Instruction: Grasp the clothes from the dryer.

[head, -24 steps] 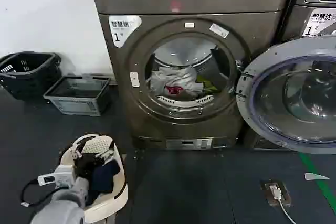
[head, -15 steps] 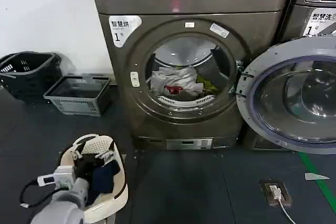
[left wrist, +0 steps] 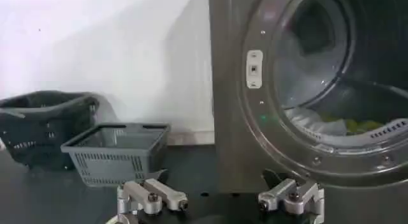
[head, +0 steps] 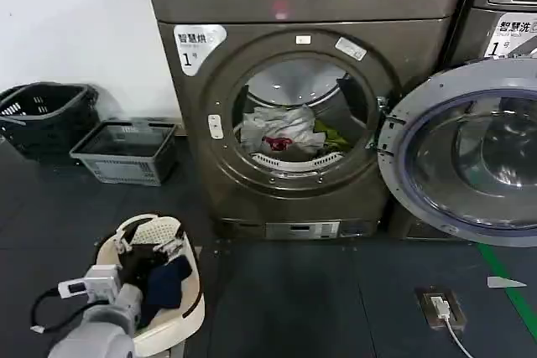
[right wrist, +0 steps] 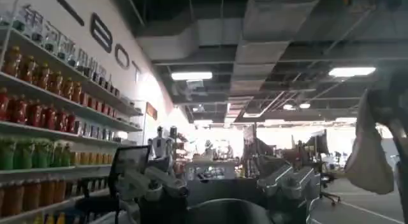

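White fabric with a red patch and a yellow-green piece, the clothes (head: 284, 133) are lying low in the drum of the bronze-grey dryer (head: 302, 98), whose glass door (head: 466, 153) is standing wide open to the right. The left claw (left wrist: 220, 200) is hovering released, fingers spread with nothing between them, low in front of the machine above a cream basket (head: 156, 287) holding dark garments. The right claw (right wrist: 220, 190) is pointing away toward shelves, gaping empty; reaching well likely means lifting the left arm through the porthole's centre, clearing the lower rim, and pinching deep into the pile.

I see a white wall (head: 71, 18) behind a dark floor (head: 336, 299), two baskets (head: 126, 151) against it, green tape (head: 512, 287) at right, and a second machine (head: 508, 6).
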Tool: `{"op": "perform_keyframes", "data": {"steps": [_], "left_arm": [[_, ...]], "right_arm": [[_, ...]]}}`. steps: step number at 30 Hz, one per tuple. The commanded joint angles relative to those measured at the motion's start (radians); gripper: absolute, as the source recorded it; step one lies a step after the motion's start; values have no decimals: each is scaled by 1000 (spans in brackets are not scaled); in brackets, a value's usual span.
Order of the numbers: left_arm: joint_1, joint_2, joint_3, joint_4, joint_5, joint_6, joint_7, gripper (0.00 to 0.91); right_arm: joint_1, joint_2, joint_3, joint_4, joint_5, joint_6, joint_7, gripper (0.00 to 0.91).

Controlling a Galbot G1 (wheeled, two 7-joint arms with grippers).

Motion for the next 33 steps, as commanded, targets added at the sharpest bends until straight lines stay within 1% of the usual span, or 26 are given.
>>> {"op": "perform_keyframes", "data": {"steps": [1,33], "left_arm": [[1,-1,2,0,-18,49,-8,907],[5,-5,10,6,-13,49,5,907]], "right_arm": [[0,0,-5,-3,10,13,16,907],[11,-2,-4,-21,7,22,20,907]]}}
